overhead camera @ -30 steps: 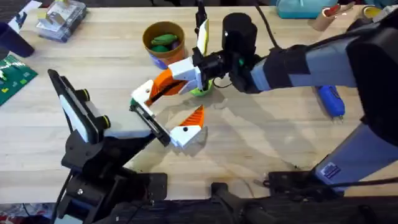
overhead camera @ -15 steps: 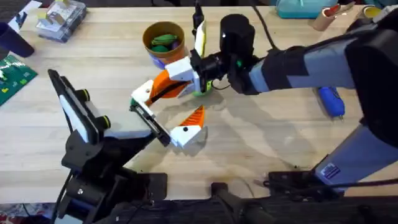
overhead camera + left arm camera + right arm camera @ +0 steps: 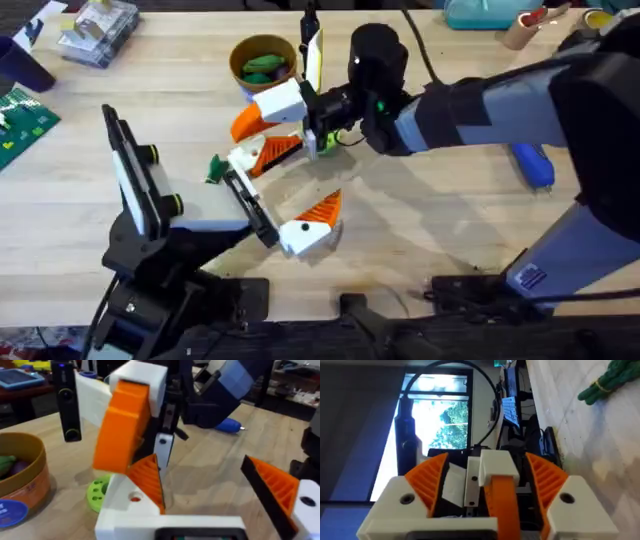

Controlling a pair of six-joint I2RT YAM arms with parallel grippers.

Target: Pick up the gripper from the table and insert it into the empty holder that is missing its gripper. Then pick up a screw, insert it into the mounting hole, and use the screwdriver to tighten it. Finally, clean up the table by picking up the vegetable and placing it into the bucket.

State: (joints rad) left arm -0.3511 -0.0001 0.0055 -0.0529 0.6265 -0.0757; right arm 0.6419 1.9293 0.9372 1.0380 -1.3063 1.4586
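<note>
The holder [image 3: 255,208], a black bar on my left arm, lies slantwise at mid-table. Its near end carries a white-and-orange finger [image 3: 318,218]. At its far end sits the gripper [image 3: 262,155], a white block with a ribbed orange finger [image 3: 148,480]. My right gripper [image 3: 256,130] reaches in from the right and is opening at that block [image 3: 492,472]. My left gripper [image 3: 197,462] stands open with nothing between its fingers. A green vegetable [image 3: 213,168] lies on the table left of the bar. The bucket [image 3: 262,62] at the back holds green items. The blue screwdriver [image 3: 530,165] lies far right.
A lime-green disc [image 3: 323,147] sits under the right wrist, beside the bucket [image 3: 25,475]. At the back left are a dark blue cup [image 3: 20,62], a green circuit board [image 3: 20,122] and a clear plastic box [image 3: 98,30].
The holder bar has swung right and toward the front. My right gripper has opened and shifted slightly left and to the front. The green vegetable left of the bar has come into view.
</note>
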